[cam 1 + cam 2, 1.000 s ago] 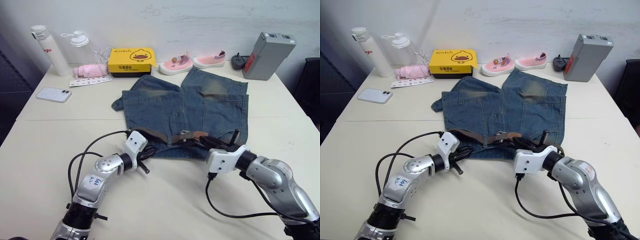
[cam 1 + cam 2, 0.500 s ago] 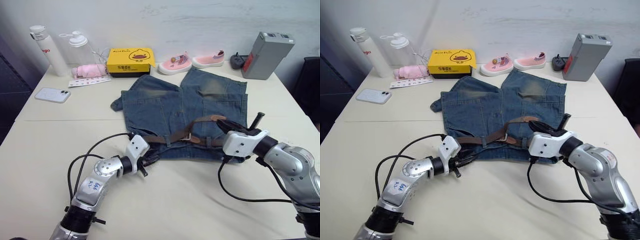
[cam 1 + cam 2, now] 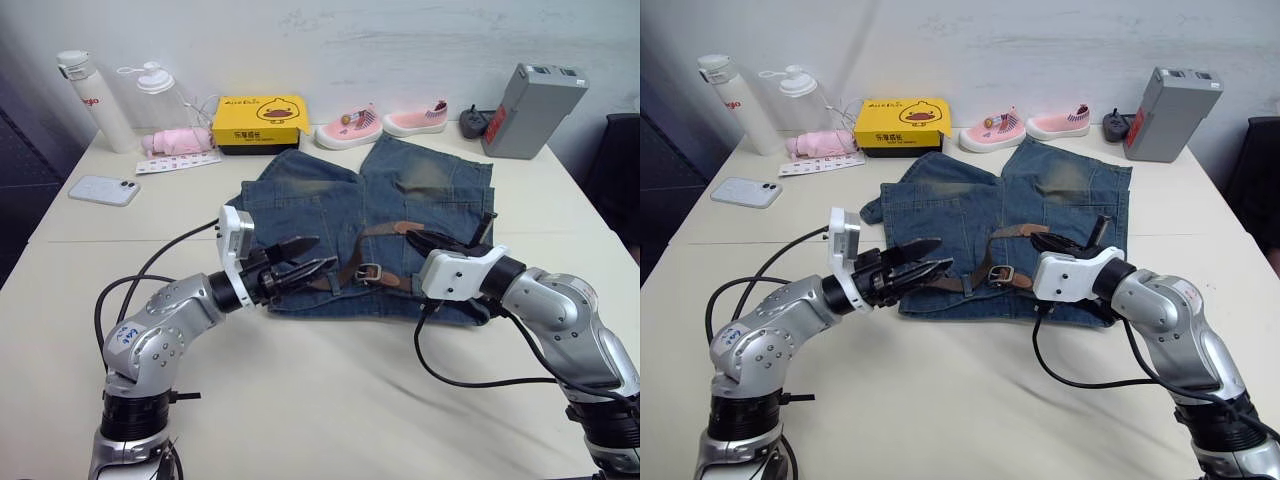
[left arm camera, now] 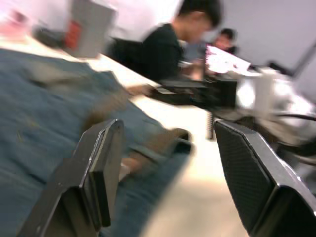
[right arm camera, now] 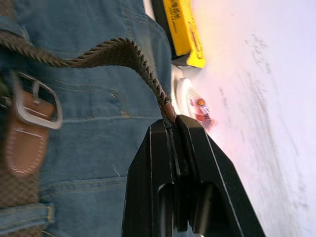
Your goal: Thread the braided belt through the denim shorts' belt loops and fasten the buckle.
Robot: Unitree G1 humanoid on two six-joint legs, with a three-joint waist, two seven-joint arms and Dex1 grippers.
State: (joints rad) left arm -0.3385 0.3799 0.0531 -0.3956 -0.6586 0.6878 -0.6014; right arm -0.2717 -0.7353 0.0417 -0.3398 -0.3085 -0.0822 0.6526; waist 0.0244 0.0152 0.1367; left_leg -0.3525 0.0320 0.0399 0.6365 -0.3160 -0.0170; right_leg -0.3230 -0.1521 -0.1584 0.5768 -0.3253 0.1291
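While right fingers (image 5: 170, 133) pinch braided belt (image 5: 98, 53) tip, left fingers (image 3: 300, 268) spread, blurred denim shorts (image 3: 400, 200)

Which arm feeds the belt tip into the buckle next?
Right. The right gripper is already shut on the braided belt tip, beside the buckle. The left gripper is open and empty.

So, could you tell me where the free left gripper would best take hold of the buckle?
Probably by the brown strap just behind the buckle, coming from the robot's left with the open left gripper. The metal frame lies flat on the shorts, so it offers little edge, and the right gripper already pinches the belt tip on the other side.
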